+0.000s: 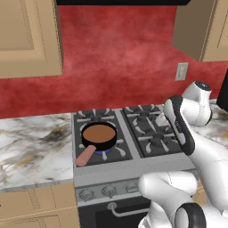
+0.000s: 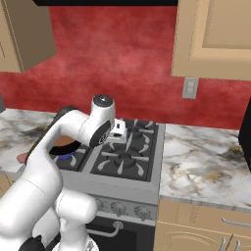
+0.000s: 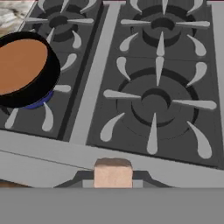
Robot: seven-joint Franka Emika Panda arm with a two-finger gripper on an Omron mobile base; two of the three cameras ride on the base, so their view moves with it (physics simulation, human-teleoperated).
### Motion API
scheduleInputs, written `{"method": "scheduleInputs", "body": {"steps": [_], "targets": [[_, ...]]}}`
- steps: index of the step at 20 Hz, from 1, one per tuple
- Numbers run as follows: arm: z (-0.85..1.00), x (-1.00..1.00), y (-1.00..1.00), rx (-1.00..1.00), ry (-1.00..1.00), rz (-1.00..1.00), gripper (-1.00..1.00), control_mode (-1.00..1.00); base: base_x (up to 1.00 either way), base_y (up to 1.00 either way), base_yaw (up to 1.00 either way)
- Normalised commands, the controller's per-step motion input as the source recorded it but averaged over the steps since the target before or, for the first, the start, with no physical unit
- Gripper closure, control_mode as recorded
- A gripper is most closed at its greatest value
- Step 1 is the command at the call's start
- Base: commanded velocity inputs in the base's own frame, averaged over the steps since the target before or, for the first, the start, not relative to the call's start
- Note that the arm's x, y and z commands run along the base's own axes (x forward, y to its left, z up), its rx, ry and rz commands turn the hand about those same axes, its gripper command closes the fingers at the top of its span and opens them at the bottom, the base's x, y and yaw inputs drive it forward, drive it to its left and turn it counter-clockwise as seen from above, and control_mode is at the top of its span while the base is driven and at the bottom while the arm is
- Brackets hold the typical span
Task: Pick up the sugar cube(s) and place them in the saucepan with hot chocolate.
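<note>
Sugar cube [image 3: 113, 172] – 1, pinched between the fingers, above the stove's [image 3: 94, 87] front right burner. Saucepan [image 1: 99, 136] – front left burner, brown liquid inside, pink handle toward the stove's front; lies left of the cube, 1 burner across.

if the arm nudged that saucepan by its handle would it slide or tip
Probably slide or pivot rather than tip: the saucepan with hot chocolate looks low and wide. Its salmon-pink handle juts off to one side, so a push there would likely turn it. The brown liquid sits near the rim and could slosh over.
</note>
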Motion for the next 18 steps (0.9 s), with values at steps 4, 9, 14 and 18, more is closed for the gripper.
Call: {"method": "scheduleInputs", "body": {"steps": [4,9,14,18], "targets": [[0.19,0.00,1.00,0.00,0.00,0.20,1.00,-1.00,0.00,0.00,0.00],[0.00,0.05,0.96,0.00,0.00,0.20,1.00,-1.00,0.00,0.00,0.00],[-0.07,0.30,0.72,0.00,0.00,0.18,1.00,-1.00,0.00,0.00,0.00],[-0.18,0.58,0.43,-0.04,0.00,0.06,1.00,-1.00,0.00,0.00,0.00]]}}
